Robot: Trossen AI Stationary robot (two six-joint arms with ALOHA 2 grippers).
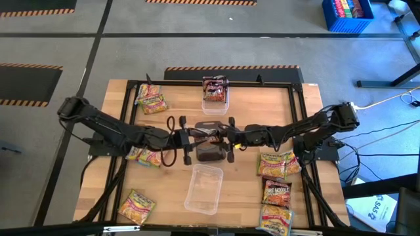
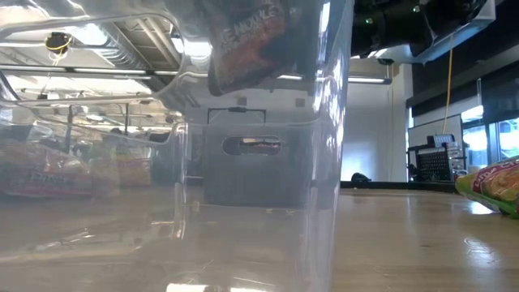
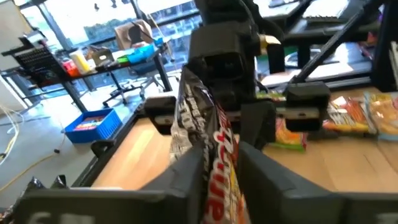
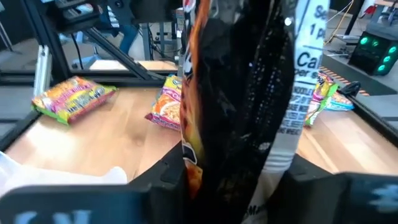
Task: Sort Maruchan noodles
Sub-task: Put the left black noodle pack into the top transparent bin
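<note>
Both grippers meet at the table's centre, left gripper [image 1: 191, 137] and right gripper [image 1: 226, 139] both pinching the same dark noodle packet [image 3: 208, 155]. It seems to hang over a dark tray [image 1: 210, 153]; a clear tray [image 1: 203, 189] lies at six o'clock.

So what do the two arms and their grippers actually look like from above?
Both arms are dark, jointed and slim, with black cables looping beside them near the wrists. The left gripper and right gripper are black and blocky; each wrist view shows two flat dark fingers.
</note>
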